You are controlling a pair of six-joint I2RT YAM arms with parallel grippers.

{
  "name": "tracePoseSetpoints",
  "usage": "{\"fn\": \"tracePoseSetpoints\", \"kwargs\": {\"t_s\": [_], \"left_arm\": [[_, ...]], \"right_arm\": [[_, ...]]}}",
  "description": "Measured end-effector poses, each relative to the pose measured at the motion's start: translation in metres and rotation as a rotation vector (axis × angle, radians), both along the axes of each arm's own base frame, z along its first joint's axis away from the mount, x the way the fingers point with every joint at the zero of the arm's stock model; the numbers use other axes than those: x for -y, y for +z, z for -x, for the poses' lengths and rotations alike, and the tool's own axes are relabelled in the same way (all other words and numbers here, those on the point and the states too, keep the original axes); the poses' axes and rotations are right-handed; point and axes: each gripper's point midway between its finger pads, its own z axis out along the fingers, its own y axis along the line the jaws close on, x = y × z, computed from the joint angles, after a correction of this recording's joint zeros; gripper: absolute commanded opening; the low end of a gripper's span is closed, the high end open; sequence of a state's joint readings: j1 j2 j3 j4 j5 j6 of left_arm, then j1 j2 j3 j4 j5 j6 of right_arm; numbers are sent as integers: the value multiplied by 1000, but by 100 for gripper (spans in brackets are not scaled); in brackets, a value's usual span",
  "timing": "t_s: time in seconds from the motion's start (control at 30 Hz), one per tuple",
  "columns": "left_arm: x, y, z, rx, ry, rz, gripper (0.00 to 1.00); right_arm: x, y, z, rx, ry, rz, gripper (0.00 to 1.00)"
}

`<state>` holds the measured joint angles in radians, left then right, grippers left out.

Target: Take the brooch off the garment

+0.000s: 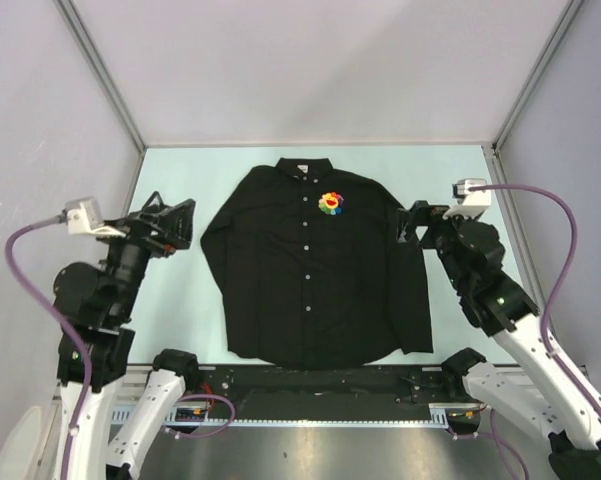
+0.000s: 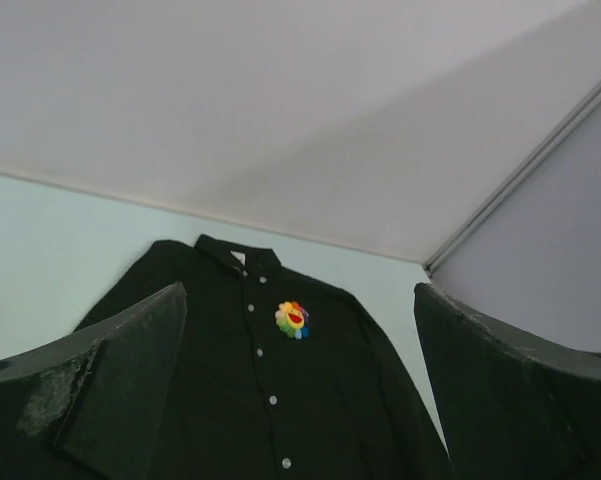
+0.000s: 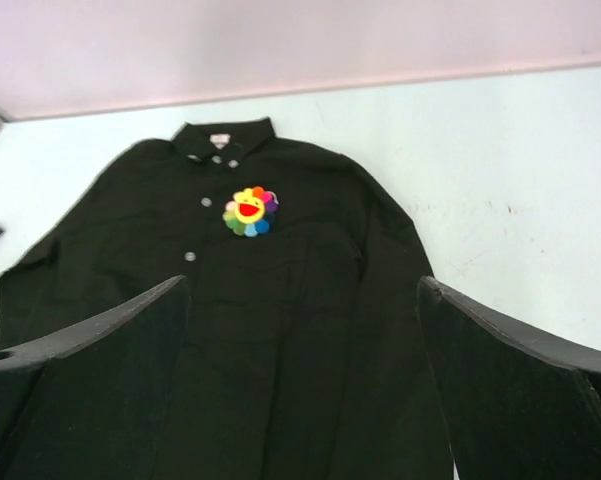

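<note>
At the near edge of the bench (image 1: 175, 300), a dark rail (image 1: 320, 383) runs between the 2 arm bases, and a purple cable (image 1: 22, 275) loops off each wrist camera. Above it, the left claw (image 1: 180, 222) hangs over a small dark object on the bench just beside the sleeve on that side, its fingers (image 2: 110, 380) spread wide apart. The right claw (image 1: 412, 222) sits at the outer edge of the opposite sleeve, its fingers (image 3: 100, 370) equally wide apart. Between the 2 arms the garment (image 1: 270, 300) lies flat and face up, buttoned, sleeves down along its sides, hem towards the rail. A row of small white buttons (image 1: 307, 248) runs up its middle. The brooch (image 1: 332, 203) is pinned on the chest just to the right of that row, a little below the collar (image 1: 298, 170), and is closer to the right claw than to the left. In both wrist views it shows uncovered between the dark fingers. Beyond the collar a strip of pale bench meets the grey back wall (image 1: 320, 70), framed by 2 slanting metal posts (image 1: 100, 70).
</note>
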<state>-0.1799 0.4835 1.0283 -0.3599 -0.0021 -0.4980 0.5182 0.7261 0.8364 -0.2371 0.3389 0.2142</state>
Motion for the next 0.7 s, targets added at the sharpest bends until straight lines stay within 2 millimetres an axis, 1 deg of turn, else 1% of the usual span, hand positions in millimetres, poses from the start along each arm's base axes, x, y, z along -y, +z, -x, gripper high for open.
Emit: {"fn": "tracePoseSetpoints", "kwargs": {"t_s": [0.07,0.17,0.27,0.3,0.37,0.4,0.43,0.47,0.5,0.53,0.6,0.67,0.7], "left_arm": [[6,-10,-12,-43,-22,-11,100],[20,-26,-33,-100,-79,-16,100],[40,-45,-62,-153,-159,10,100],[49,-56,-76,-179,-191,25,100],[61,-76,-100,-230,-235,48,100],[67,-91,-114,-271,-252,55,100],[71,-100,-123,-297,-261,60,99],[78,-116,-137,-338,-276,63,99],[82,-128,-146,-364,-284,60,98],[88,-141,-157,-394,-295,57,96],[98,-162,-175,-438,-309,53,93],[109,-176,-196,-461,-323,52,89],[115,-183,-207,-473,-336,56,87]], "right_arm": [[-3,-7,-10,-19,-21,8,100],[-12,-27,-32,-64,-48,21,100],[-27,-48,-59,-97,-62,14,100],[-36,-59,-72,-109,-62,5,100],[-51,-80,-89,-140,-46,0,100],[-62,-94,-98,-161,-23,1,100],[-69,-103,-105,-174,-7,-1,100],[-80,-113,-113,-187,18,-10,100],[-89,-122,-122,-197,36,-25,100],[-99,-129,-132,-200,51,-55,100],[-111,-136,-146,-204,69,-128,100],[-115,-140,-167,-198,67,-220,100],[-113,-142,-181,-201,52,-262,100]]}}
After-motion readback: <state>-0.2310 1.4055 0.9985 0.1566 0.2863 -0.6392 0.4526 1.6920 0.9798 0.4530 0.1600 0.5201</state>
